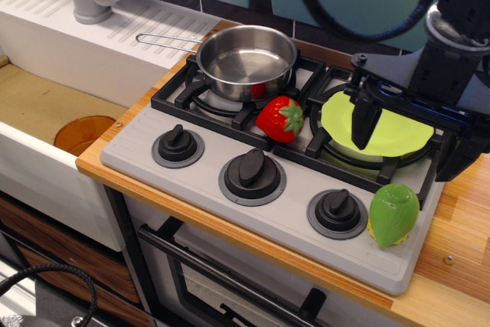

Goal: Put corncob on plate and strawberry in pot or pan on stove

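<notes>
The arm comes in from the upper right corner, its black wrist angled down and leftward. The gripper (406,132) hangs with jaws spread wide, one finger (362,122) pointing down, the other near the right edge, holding nothing.

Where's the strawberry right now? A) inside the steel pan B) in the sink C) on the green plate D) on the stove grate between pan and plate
D: the strawberry sits on the black grate of the stove, just in front of the pan and left of the green plate; the pan is empty.
</notes>
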Controlling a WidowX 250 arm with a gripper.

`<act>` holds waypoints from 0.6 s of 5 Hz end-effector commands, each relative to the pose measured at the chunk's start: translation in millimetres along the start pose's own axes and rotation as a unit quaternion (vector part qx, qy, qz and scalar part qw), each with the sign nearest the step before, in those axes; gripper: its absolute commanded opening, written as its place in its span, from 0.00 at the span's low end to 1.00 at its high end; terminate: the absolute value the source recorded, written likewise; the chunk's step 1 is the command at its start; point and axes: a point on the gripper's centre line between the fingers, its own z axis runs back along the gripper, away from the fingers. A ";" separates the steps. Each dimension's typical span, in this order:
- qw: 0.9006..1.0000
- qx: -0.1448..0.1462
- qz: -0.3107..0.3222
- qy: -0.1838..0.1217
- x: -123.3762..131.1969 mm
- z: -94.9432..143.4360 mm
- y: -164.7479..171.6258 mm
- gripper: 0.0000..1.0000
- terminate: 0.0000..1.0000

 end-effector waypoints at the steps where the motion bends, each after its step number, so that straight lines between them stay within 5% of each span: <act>1: 1.000 0.000 0.000 0.000 0.0 0.0 0.0 1.00 0.00; 3: 1.000 -0.004 -0.009 -0.024 4.7 -25.5 1.7 1.00 0.00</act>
